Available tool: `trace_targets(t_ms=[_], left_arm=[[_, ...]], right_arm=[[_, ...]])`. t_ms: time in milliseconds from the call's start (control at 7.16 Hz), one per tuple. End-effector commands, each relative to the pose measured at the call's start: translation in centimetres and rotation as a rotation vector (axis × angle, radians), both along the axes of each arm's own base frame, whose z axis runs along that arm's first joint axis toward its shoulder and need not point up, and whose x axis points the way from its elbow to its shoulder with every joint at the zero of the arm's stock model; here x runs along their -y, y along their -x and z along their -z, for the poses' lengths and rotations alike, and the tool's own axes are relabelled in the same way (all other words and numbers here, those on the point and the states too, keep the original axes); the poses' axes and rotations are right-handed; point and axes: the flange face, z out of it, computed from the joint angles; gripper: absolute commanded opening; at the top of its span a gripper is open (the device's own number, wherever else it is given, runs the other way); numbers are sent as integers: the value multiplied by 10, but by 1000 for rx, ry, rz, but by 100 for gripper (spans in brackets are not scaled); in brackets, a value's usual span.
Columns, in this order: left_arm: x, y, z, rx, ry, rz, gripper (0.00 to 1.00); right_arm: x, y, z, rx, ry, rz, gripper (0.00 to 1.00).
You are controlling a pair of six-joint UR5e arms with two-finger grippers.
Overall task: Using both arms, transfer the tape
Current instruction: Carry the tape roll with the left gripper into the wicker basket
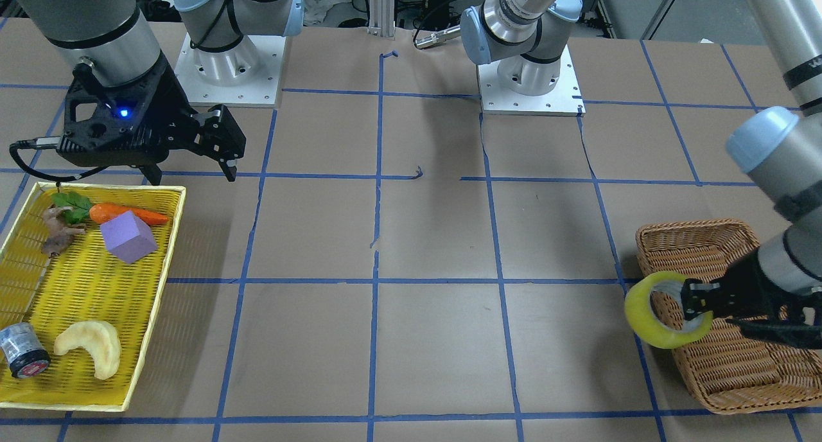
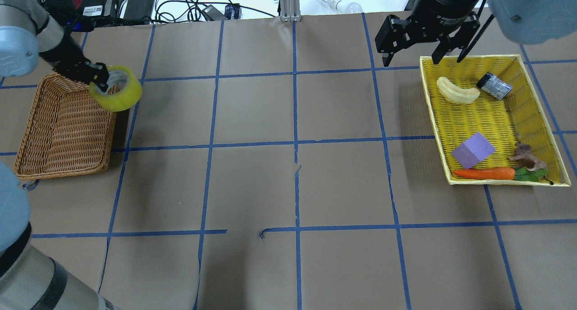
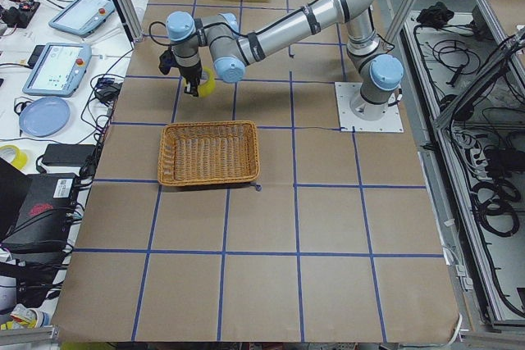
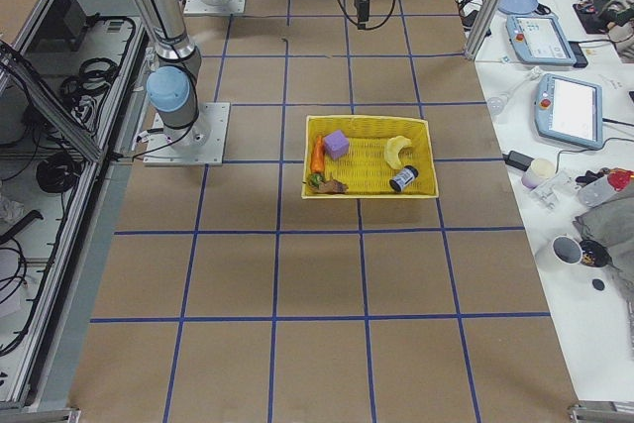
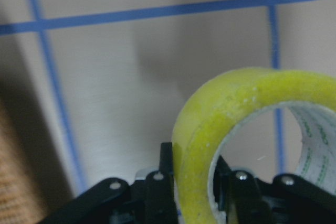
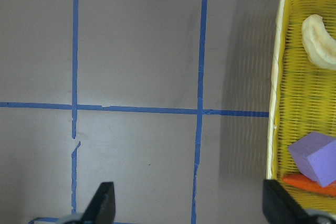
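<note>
The yellow tape roll (image 2: 122, 96) hangs in my left gripper (image 2: 98, 78), which is shut on its wall, one finger inside the whitish core. It is held near the inner edge of the wicker basket (image 2: 63, 129). The front view shows the tape (image 1: 642, 320) and left gripper (image 1: 699, 300) at the right edge; the left wrist view shows the roll (image 5: 220, 119) close up over brown paper. My right gripper (image 2: 412, 57) is open and empty, hovering at the far edge of the yellow tray (image 2: 538, 116); it also shows in the front view (image 1: 191, 171).
The yellow tray (image 1: 83, 288) holds a purple cube (image 1: 128, 236), a carrot (image 1: 125, 215), a pale crescent (image 1: 90, 347), a small grey cylinder (image 1: 22, 350) and a brown piece. The wicker basket (image 1: 725, 365) has nothing in it. Blue tape lines grid the brown table.
</note>
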Motion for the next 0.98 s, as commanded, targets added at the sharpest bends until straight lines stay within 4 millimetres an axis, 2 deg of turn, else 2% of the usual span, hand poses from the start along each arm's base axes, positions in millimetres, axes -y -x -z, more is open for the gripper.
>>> trace_targets(t_ms=[0,279,419,559,699,838], left_arm=[[-35,-78,21,-12,-22,33,0],[-46,-97,54,0,-1,80,0],[-51,-101,67,20,20,73,0],[-53,-105,71,46,49,86,1],[-51,-105,75,46,61,82,51],[-46,-108,75,72,101,75,92]], right_arm=[[0,0,0,0,0,0,100],[-1,0,-1,1,1,1,100],[0,0,0,1,1,1,100],[-1,0,0,1,0,1,100],[-1,-1,0,1,1,0,100],[-2,0,4,3,-8,1,100]])
